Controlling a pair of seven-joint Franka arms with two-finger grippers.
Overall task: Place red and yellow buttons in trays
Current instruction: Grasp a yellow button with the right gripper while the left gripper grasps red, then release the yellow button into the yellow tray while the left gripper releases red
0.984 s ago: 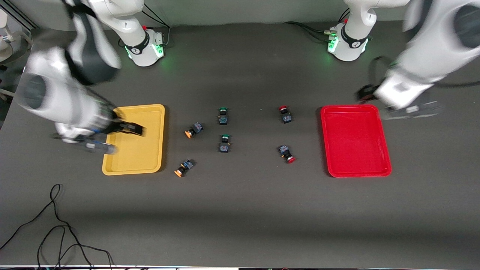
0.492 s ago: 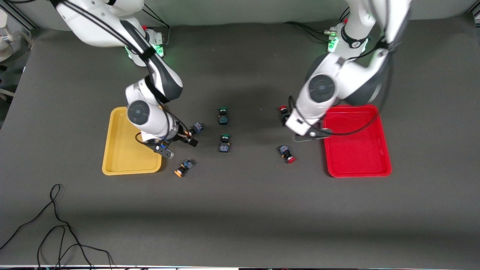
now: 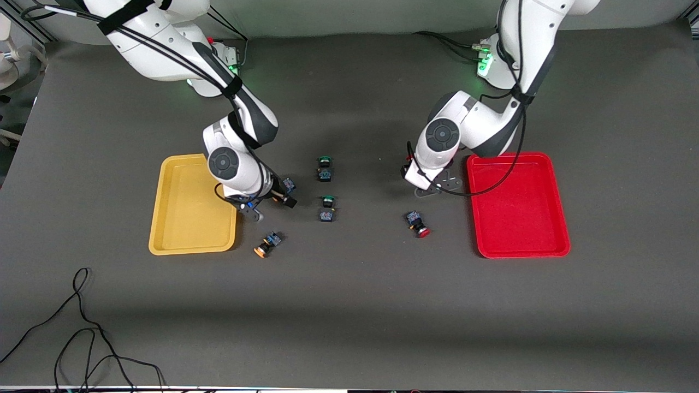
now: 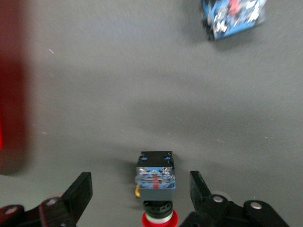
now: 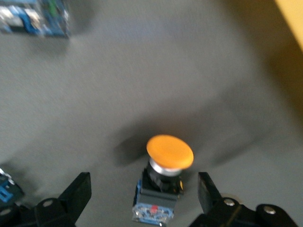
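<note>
The yellow tray (image 3: 185, 218) lies toward the right arm's end, the red tray (image 3: 519, 218) toward the left arm's end. My right gripper (image 3: 273, 206) is open, low over an orange-capped button (image 3: 288, 185) beside the yellow tray. In the right wrist view that button (image 5: 165, 175) sits between the open fingers (image 5: 143, 182). My left gripper (image 3: 437, 188) is open over a red-capped button, hidden in the front view. In the left wrist view it (image 4: 156, 182) lies between the fingers (image 4: 140, 182). A second orange button (image 3: 267, 244) and a second red button (image 3: 418, 224) lie nearer the camera.
Two green-capped buttons (image 3: 325, 168) (image 3: 326, 209) lie mid-table between the two grippers. A black cable (image 3: 82, 327) loops on the table near the front camera at the right arm's end. The dark mat stretches open toward the camera.
Both arms have swung inward from the trays' outer sides. The right gripper now hovers over the orange button, the left over the red button. No button has moved.
</note>
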